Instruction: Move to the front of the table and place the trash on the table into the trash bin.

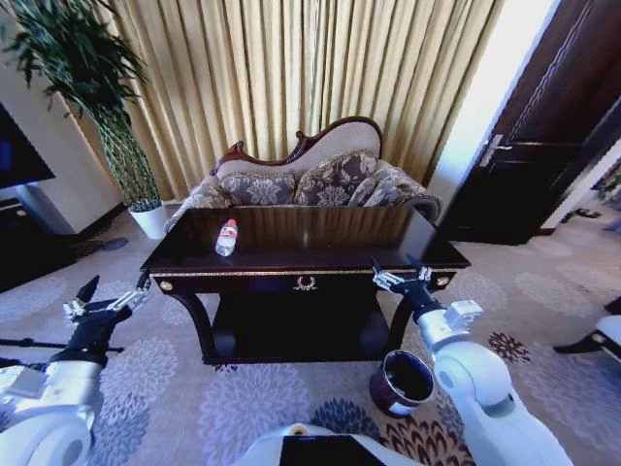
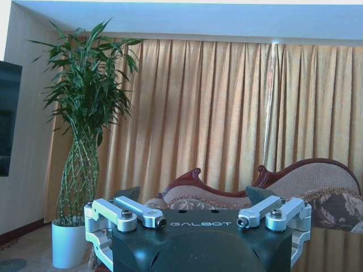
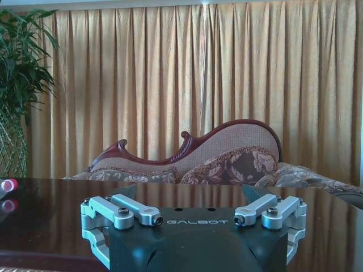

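facing table [image 1: 320, 254] front-on, sofa [image 1: 320, 175] and curtains [image 1: 291, 68] behind it. my left gripper [image 1: 116, 288] raised off table's left front corner, fingers spread, nothing held. my right gripper [image 1: 400, 271] at table's front edge near right corner, fingers spread too, nothing held. bottle [image 1: 226, 238] with red cap lying on tabletop, left of centre, apart from both grippers. trash bin [image 1: 402, 382] on carpet [image 1: 194, 388] below right arm, beside table's right front leg. potted plant [image 1: 146, 218] far left.
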Controlling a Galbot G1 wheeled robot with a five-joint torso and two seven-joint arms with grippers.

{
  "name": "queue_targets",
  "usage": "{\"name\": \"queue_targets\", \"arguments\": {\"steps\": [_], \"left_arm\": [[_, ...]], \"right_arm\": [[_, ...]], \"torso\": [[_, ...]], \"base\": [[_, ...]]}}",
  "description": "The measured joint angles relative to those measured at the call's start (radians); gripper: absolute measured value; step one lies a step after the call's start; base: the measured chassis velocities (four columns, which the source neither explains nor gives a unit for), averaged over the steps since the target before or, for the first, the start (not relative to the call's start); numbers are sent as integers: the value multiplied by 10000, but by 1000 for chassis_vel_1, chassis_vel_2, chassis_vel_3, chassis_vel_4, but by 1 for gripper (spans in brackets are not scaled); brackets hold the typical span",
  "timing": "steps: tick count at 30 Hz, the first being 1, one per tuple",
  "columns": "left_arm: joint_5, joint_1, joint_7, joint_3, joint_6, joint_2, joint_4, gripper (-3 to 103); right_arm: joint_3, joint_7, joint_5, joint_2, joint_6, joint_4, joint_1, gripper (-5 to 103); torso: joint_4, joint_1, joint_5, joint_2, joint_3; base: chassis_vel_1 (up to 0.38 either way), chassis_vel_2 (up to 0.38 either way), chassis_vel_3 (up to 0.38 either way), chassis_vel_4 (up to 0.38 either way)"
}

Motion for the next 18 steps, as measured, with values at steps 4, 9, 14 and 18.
{"name": "queue_targets", "arguments": {"steps": [4,9,14,18], "left_arm": [[0,-10,2,4,0,-10,0,100],[0,-23,5,23,-4,-42,0,100],[0,-7,1,23,-12,-56,0,100],[0,-109,-247,132,40,125,0,100]], "right_arm": [[-63,2,-8,6,-58,32,-15,100],[-82,5,-12,0,-140,106,-26,100],[-86,13,-21,-88,-146,125,-49,100],[-84,37,108,-260,-117,128,-23,100]], "torso": [[0,2,1,-2,2],[1,4,0,-1,2],[0,3,0,-1,1],[2,4,0,-2,2]], "base": [[-164,158,158,-146],[-117,137,118,-136],[-75,85,77,-82],[-28,21,20,-40]]}}
